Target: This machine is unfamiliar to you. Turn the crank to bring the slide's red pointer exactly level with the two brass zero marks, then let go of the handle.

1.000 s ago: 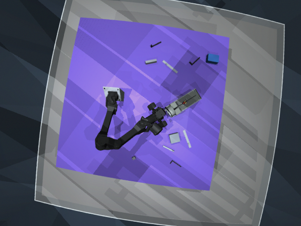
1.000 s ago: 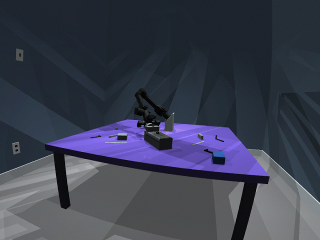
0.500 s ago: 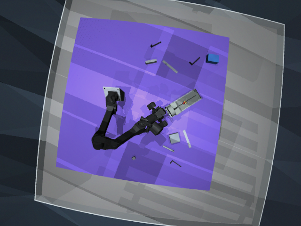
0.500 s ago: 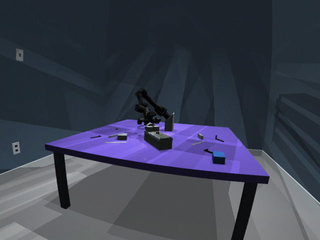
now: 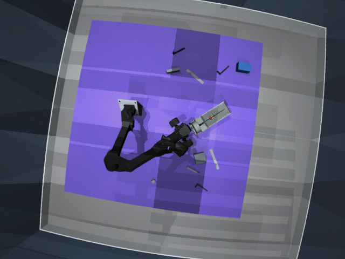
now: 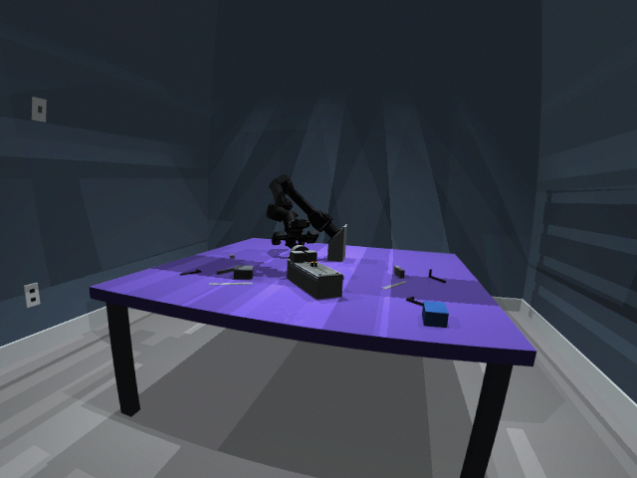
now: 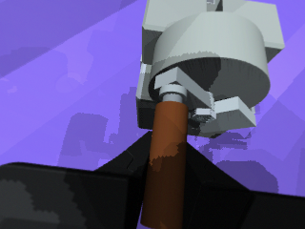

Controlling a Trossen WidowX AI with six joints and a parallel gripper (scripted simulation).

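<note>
The grey machine (image 5: 217, 118) (image 6: 321, 285) is a long box with a slot along its top and a round housing (image 7: 210, 43) at the end facing the arm. The small red pointer and brass marks (image 5: 211, 117) (image 6: 313, 264) sit close together near the middle of the slot; whether they are level is too small to tell. The crank arm (image 7: 191, 88) is in front of the housing, and its orange-brown handle (image 7: 167, 153) points towards the wrist camera. My gripper (image 7: 162, 138) is shut on the handle. The fingertips are partly hidden in the top and exterior views.
A blue box (image 5: 243, 67) (image 6: 435, 314) lies at the table's far right corner. A grey block (image 5: 200, 157) (image 6: 243, 272), pale strips (image 5: 214, 159) (image 5: 194, 76) and black bent rods (image 5: 201, 186) (image 5: 178, 50) lie on both sides of the machine.
</note>
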